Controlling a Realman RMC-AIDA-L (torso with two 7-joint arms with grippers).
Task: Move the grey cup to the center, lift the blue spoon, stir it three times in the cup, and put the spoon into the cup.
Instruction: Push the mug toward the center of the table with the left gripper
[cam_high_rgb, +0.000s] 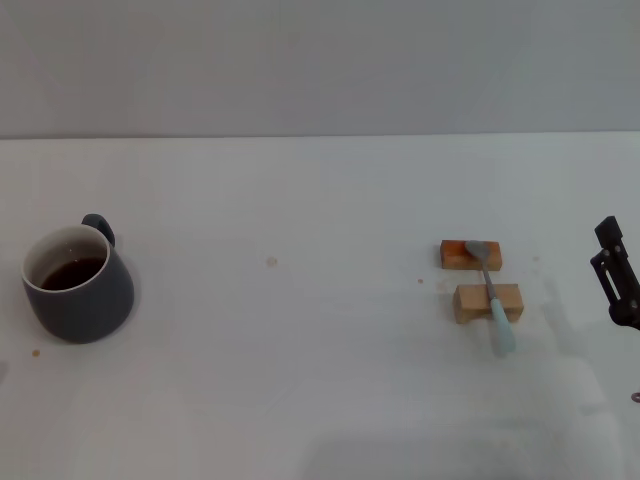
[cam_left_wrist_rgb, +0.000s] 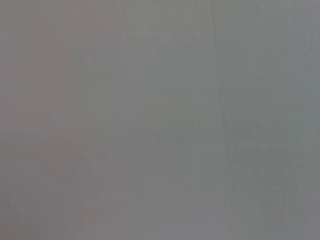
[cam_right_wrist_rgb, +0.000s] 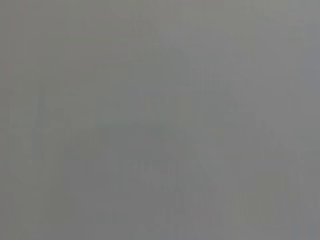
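Observation:
The grey cup (cam_high_rgb: 78, 284) stands upright at the left of the white table, its handle toward the back, with dark liquid inside. The blue spoon (cam_high_rgb: 492, 301) lies across two small tan wooden blocks (cam_high_rgb: 487, 302) at the right, its metal bowl on the far block and its pale blue handle pointing toward me. My right gripper (cam_high_rgb: 617, 272) shows only partly at the right edge of the head view, to the right of the spoon and apart from it. My left gripper is out of view. Both wrist views show only plain grey surface.
The white table (cam_high_rgb: 300, 360) runs back to a grey wall. A small brown speck (cam_high_rgb: 271, 262) lies near the middle and another (cam_high_rgb: 36, 352) in front of the cup.

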